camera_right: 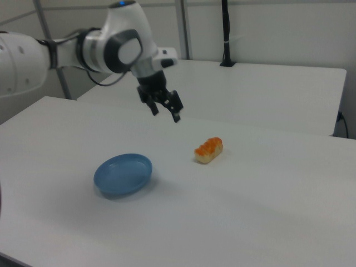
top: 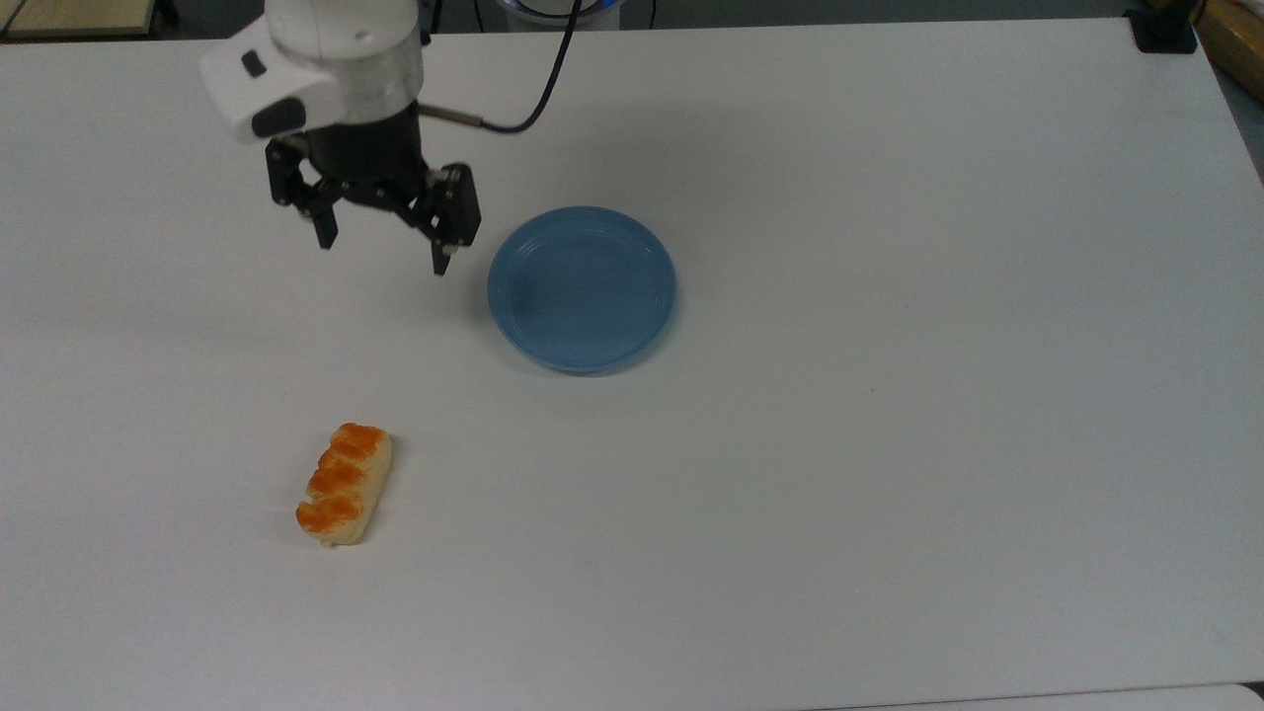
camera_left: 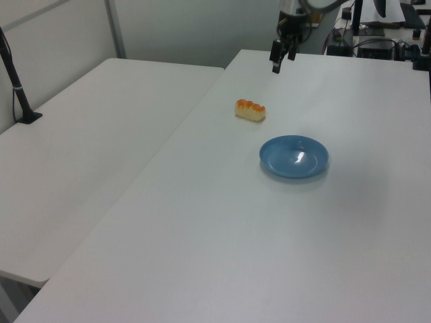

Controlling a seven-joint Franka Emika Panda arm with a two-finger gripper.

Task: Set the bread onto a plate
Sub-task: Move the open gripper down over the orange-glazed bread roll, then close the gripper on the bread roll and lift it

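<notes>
1. One gripper (top: 380,257), one bread (top: 345,484) and one plate (top: 582,288) are on view, all on one white table (top: 889,395).
2. The gripper hangs above the table in the top view's upper left, fingers pointing down and spread apart, holding nothing; the white arm (camera_right: 67,50) reaches in from the right view's left edge.
3. The bread, pale beige with four orange-brown bumps, lies on the table in the top view's lower left, well apart from the plate.
4. The light-blue plate sits near the top view's centre.

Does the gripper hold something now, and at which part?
Nothing. The gripper is open and empty above the table, and the bread lies apart from it.
</notes>
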